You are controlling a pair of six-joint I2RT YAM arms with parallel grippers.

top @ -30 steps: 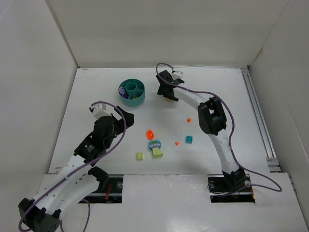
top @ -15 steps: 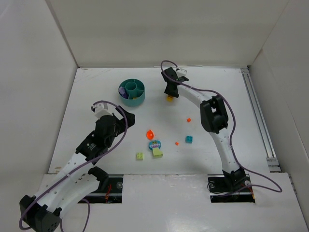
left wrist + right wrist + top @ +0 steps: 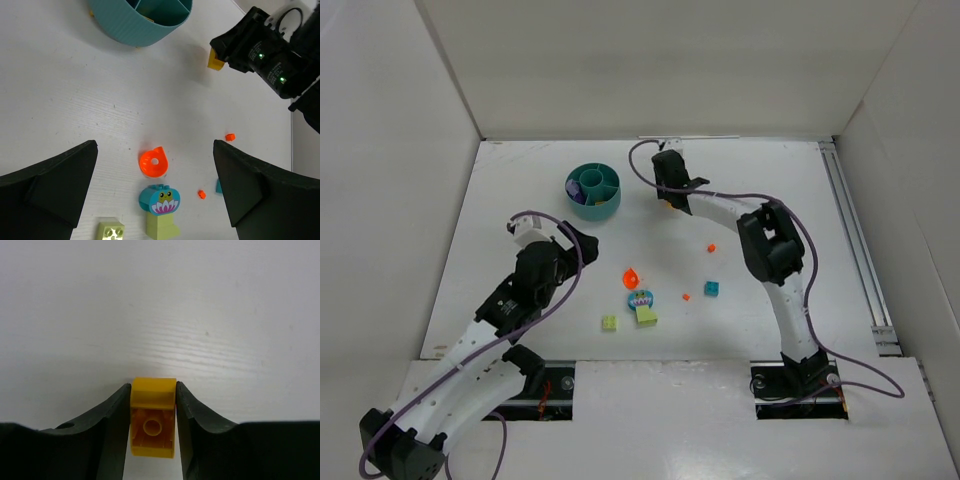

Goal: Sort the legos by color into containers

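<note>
Yellow plastic fills the middle of the right wrist view: your right tool [image 3: 153, 390] is clamped on a yellow brick [image 3: 152, 417], one finger pressed to each side, with white table [image 3: 160, 300] behind it. From the top camera, that tool sits in the upper middle of the frame, just right of the teal bowl [image 3: 605, 210], which has purple pieces [image 3: 578, 196] in its lower-left section. Your left tool [image 3: 155, 145] hangs with its fingers wide apart and nothing between them. Its camera looks down on loose legos: an orange round piece [image 3: 153, 163], a teal flower-printed brick [image 3: 160, 199] touching a lime brick [image 3: 161, 226], another lime brick [image 3: 111, 232] at the bottom edge, and a tiny orange bit [image 3: 230, 137].
</note>
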